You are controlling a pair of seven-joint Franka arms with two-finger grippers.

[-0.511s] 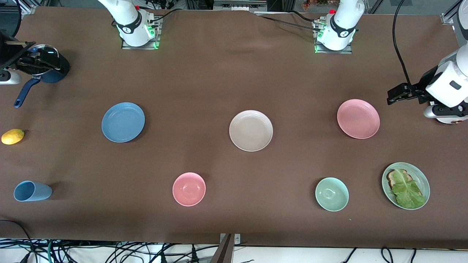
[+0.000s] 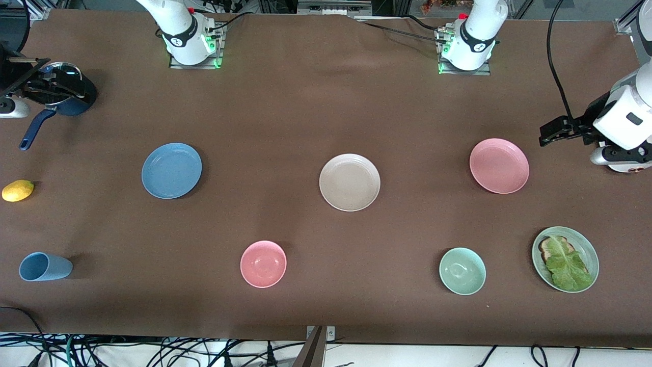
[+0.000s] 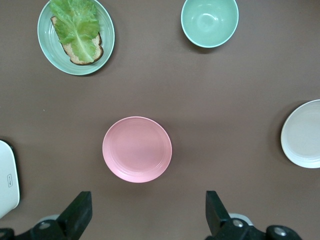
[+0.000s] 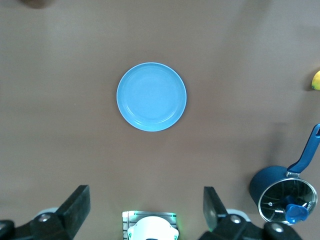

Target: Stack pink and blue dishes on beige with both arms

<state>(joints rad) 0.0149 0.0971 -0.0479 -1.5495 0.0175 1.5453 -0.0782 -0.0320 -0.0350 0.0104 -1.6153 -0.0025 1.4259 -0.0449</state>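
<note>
The beige plate [image 2: 349,182] lies mid-table. The blue plate [image 2: 171,170] lies toward the right arm's end and the pink plate [image 2: 499,165] toward the left arm's end. All three are flat, bare and apart. My left gripper [image 2: 552,131] hangs high over the table beside the pink plate. In the left wrist view the left gripper [image 3: 149,215] is open and empty, with the pink plate [image 3: 137,149] and the beige plate [image 3: 305,134] below. My right gripper [image 2: 58,86] hangs over a saucepan. In the right wrist view the right gripper [image 4: 145,207] is open above the blue plate [image 4: 151,96].
A dark blue saucepan [image 2: 76,102], a lemon [image 2: 18,190] and a tipped blue cup [image 2: 45,266] sit at the right arm's end. Nearer the camera are a pink bowl [image 2: 263,263], a green bowl [image 2: 462,270] and a green plate [image 2: 587,244] with toast and lettuce.
</note>
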